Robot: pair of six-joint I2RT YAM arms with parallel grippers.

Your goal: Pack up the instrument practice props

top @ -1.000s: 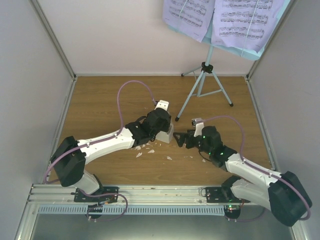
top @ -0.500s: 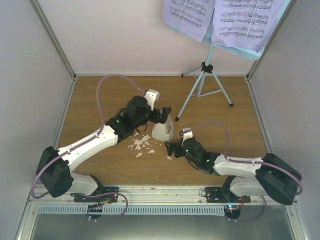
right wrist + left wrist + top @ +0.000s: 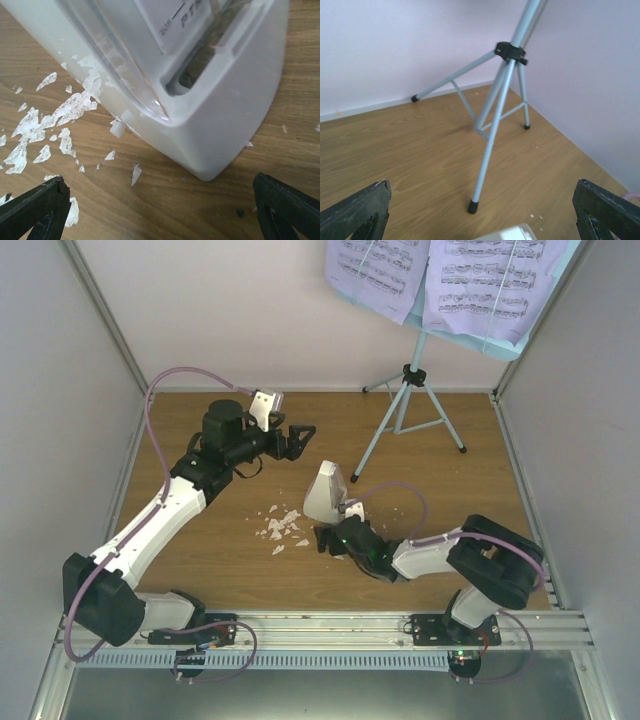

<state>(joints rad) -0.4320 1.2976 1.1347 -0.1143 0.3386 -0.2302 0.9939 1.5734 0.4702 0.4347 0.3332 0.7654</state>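
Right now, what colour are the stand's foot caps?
Black caps; the left wrist view shows them best.

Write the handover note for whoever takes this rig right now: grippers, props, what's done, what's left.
Left gripper: open, empty, facing the music stand.
Right gripper: open, low at the base of the metronome, not closed on it.
Props: stand set up at the back right, sheet-music pages on its desk; metronome upright mid-table beside white crumbs.
Done: nothing packed.
Left: grasp the metronome, take the pages down, fold the stand. No container in view.
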